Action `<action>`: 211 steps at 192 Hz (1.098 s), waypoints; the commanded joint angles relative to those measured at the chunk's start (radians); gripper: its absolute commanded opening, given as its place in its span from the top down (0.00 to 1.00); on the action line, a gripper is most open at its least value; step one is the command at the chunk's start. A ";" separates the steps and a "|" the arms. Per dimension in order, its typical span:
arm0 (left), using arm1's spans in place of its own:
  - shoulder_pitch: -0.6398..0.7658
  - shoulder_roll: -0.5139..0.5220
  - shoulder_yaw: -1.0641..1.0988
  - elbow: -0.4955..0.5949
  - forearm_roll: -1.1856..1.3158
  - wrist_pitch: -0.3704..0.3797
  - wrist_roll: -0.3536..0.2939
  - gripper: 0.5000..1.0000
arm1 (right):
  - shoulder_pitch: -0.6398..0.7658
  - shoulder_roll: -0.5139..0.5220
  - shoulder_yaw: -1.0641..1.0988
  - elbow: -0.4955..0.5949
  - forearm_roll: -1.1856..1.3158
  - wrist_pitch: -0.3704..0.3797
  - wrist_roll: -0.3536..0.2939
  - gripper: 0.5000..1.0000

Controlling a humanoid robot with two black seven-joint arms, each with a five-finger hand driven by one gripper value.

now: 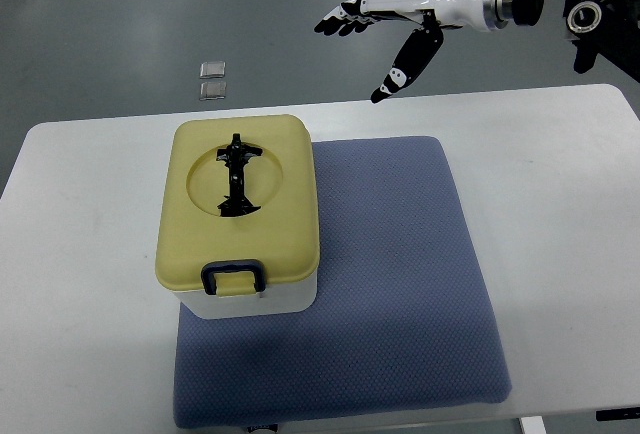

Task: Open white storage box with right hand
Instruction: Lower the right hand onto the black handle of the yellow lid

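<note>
Above the surface's [560,184] far edge, the right robot hand [385,29] is held spread, empty; box [240,216] latch [233,278] unreached, lid closed.

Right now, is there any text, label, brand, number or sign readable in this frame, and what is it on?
None can be read.
Storage box: yellow lid, black handle, black latch, white base, with no print visible.
Blue mat: plain weave, no label.
White table: bare of markings.
Right hand: white and black shells, no lettering visible.
Two small square items on the floor: too small to tell whether they carry print.
</note>
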 commanded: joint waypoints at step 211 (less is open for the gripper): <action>0.005 0.000 -0.003 0.013 -0.006 0.004 0.000 0.00 | -0.001 0.350 -0.024 0.006 -0.154 0.000 -0.040 0.14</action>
